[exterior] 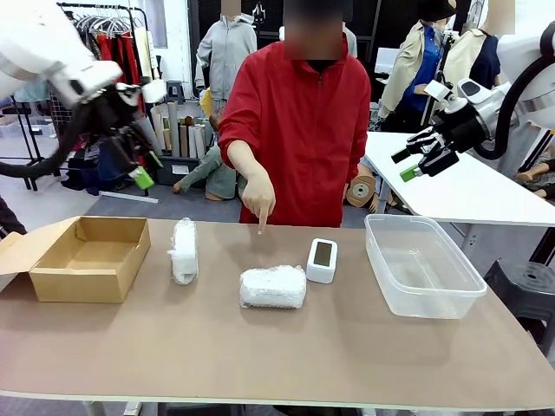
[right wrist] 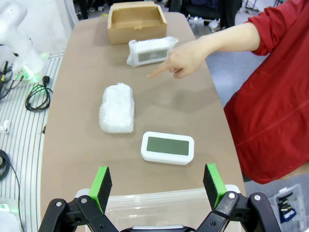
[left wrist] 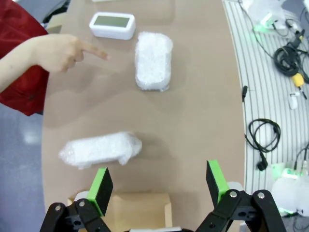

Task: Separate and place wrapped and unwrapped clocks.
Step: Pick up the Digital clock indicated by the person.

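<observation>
Two bubble-wrapped clocks lie on the brown table: one upright-lying bundle (exterior: 184, 250) (left wrist: 100, 149) (right wrist: 148, 50) near the cardboard box, another (exterior: 273, 287) (left wrist: 153, 60) (right wrist: 117, 108) at the middle. A bare white clock with a grey screen (exterior: 322, 259) (left wrist: 112, 24) (right wrist: 168, 147) lies beside the clear tub. The person's hand (exterior: 258, 201) (left wrist: 60, 50) (right wrist: 181, 60) points a finger down at the table between them. My left gripper (exterior: 139, 170) (left wrist: 159, 186) hangs open high above the box. My right gripper (exterior: 419, 156) (right wrist: 158, 186) is open, up over the tub.
An open brown cardboard box (exterior: 87, 256) (right wrist: 136, 20) stands at the table's left end. A clear plastic tub (exterior: 422, 264) (right wrist: 159, 208) stands at the right end. The person in red (exterior: 299, 121) stands at the far edge. Cables (left wrist: 264, 137) lie on the ribbed platform beside the table.
</observation>
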Tool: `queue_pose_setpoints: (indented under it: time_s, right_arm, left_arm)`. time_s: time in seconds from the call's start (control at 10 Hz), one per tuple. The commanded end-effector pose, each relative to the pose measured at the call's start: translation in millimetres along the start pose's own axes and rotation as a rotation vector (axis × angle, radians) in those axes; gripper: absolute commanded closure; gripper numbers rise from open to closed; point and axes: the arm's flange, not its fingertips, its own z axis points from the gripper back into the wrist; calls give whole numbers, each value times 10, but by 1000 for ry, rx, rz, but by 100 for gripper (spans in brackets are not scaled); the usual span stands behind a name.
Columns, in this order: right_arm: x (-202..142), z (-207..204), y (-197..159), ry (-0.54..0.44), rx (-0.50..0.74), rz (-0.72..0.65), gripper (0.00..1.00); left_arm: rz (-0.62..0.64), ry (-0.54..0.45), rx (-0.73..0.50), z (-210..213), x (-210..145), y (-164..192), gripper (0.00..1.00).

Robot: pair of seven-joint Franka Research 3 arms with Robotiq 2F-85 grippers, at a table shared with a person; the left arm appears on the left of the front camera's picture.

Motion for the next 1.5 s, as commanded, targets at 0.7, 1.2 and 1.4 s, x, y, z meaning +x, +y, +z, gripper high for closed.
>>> queue_pose_setpoints:
  time_s: [0.7, 1.2, 1.4]
  right_arm:
    - [2, 7, -6, 1, -5, 1, 0]
    - [2, 7, -6, 1, -5, 1, 0]
    - [2, 7, -6, 1, -5, 1, 0]
  left_arm:
    - [-97, 83, 100, -1436, 757, -113, 0]
    - [-78, 81, 87, -1398, 802, -117, 0]
    - [-78, 81, 87, -1398, 802, -117, 0]
